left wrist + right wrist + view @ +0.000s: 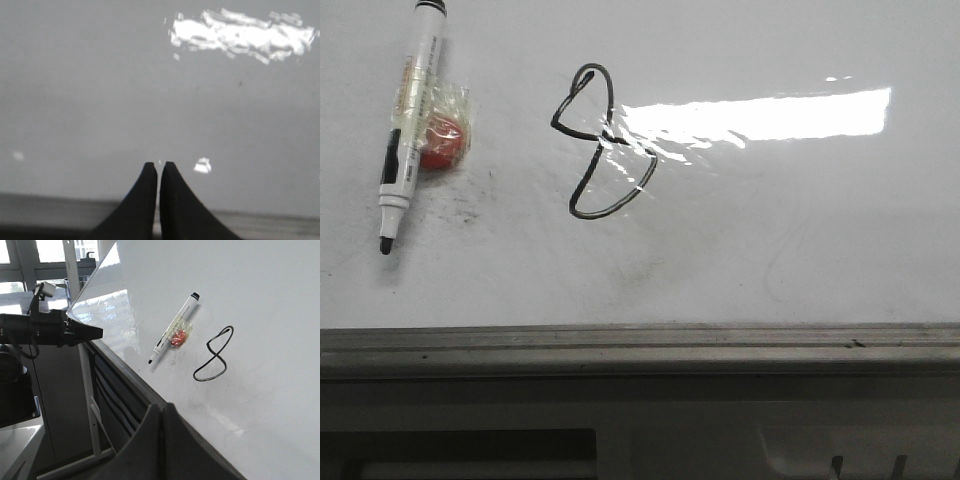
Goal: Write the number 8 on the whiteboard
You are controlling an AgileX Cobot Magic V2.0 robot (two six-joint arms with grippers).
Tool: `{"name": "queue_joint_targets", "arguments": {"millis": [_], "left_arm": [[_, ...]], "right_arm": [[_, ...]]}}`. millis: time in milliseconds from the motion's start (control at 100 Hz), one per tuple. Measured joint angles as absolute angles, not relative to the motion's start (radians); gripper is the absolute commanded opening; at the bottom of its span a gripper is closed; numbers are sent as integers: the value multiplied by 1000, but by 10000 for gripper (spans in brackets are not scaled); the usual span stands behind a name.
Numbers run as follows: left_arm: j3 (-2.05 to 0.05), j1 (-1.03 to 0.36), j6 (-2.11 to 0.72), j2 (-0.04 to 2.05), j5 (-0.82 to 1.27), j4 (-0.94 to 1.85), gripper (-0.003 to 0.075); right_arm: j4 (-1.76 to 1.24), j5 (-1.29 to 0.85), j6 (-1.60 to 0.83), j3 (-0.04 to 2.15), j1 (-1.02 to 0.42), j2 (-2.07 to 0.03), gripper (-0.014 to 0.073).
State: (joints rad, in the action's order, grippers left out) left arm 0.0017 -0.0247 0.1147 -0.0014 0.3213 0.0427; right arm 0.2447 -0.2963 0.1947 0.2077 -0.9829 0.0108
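Note:
The whiteboard (790,240) fills the front view, glossy white with faint grey smudges, and a black lopsided number 8 (603,143) is drawn on it left of a glare patch. The 8 also shows in the right wrist view (215,354). A white marker with a black tip (410,125) lies on the board at the far left beside a small red object in clear wrap (442,138). My left gripper (158,166) is shut and empty over bare board near its edge rail. My right gripper (164,408) is shut and empty above the board's near edge. Neither gripper shows in the front view.
A grey metal edge rail (640,345) runs along the board's near side. In the right wrist view the other arm (50,330) sits off the board's left end, with a frame leg (87,390) below and windows behind.

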Motion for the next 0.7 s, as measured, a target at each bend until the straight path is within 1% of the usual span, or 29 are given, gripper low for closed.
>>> {"name": "queue_joint_targets", "arguments": {"millis": [410, 700], "left_arm": [[2, -25, 115, -1, 344, 43, -20], [2, -25, 115, -1, 344, 43, -20]], "right_arm": [[246, -296, 195, 208, -983, 11, -63], [248, -336, 195, 208, -983, 11, -63]]}}
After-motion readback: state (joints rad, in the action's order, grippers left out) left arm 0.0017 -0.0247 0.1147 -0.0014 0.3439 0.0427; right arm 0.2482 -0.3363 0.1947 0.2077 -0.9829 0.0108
